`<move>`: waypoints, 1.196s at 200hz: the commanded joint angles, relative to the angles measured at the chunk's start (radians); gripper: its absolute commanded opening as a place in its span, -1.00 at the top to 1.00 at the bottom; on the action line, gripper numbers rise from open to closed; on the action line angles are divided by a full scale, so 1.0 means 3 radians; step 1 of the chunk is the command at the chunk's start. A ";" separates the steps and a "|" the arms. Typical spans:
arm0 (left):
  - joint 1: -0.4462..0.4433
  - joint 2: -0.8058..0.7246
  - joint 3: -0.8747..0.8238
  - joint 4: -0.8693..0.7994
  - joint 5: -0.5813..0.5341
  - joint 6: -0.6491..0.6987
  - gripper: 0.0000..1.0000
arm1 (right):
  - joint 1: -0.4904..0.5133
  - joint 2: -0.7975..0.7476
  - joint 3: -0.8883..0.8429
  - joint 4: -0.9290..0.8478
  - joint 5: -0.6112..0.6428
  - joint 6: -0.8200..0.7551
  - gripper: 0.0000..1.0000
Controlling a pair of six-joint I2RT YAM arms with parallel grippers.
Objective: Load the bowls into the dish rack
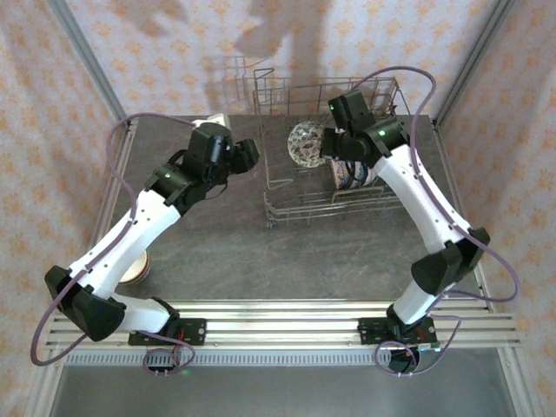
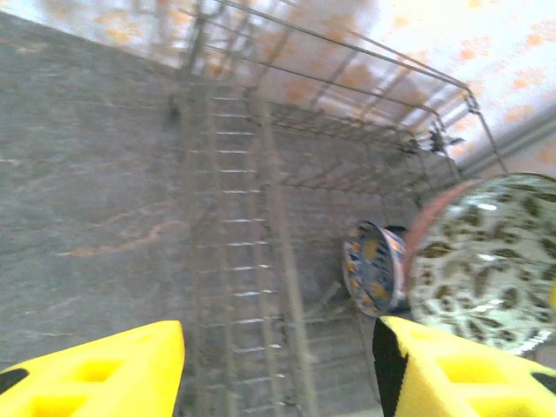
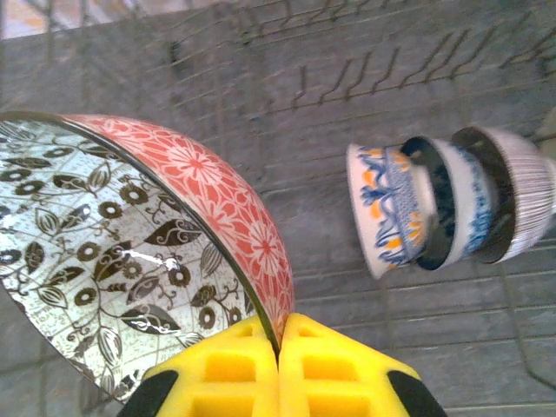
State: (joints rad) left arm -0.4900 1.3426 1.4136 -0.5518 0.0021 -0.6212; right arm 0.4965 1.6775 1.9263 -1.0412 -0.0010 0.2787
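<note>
Two grippers at the dish rack (image 1: pixel 304 207).
The right gripper (image 3: pixel 279 334) pinches a red-flowered bowl (image 3: pixel 130 234) by its rim; three patterned bowls (image 3: pixel 434 204) stand on edge to its right; left gripper (image 2: pixel 278 365) spread.

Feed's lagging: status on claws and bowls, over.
Left claw open, empty, by grey wire dish rack. Right claw shut on rim of red-and-leaf-patterned ceramic bowl, over rack. Three small patterned bowls racked nearby.

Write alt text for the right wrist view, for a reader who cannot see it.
The right gripper is shut on the rim of a large bowl, red floral outside and leaf-patterned inside, held over the wire dish rack. To its right, three smaller patterned bowls sit on edge in a row in the rack.
</note>
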 commanded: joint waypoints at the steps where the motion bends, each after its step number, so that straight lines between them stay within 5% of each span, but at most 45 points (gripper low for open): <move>1: 0.0271 0.0036 -0.0275 0.0070 0.0380 0.0082 -0.18 | 0.0006 0.0227 0.0390 -0.0212 0.0607 0.0146 1.00; 35: 0.0600 0.0245 -0.0512 0.0199 0.0767 0.0120 -0.13 | 0.0032 0.0579 0.0723 -0.0516 0.1116 0.0254 1.00; 80: 0.0685 0.0703 -0.0564 0.0292 0.1100 0.0191 -0.09 | 0.0179 0.0844 0.0868 -0.0746 0.1765 0.0256 1.00; 164: 0.0528 0.1232 -0.0546 0.0405 0.1475 0.0230 0.02 | 0.0372 0.1338 0.1182 -0.1344 0.2551 0.0621 1.00; 239: 0.0253 0.1395 -0.0483 0.0351 0.1785 0.0363 0.19 | 0.0485 0.1651 0.1460 -0.1774 0.2802 0.1015 1.00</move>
State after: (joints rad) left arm -0.3653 1.7409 1.2373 -0.4450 0.4641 -0.5430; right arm 0.6331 2.1639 2.3238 -1.4960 0.7330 0.4984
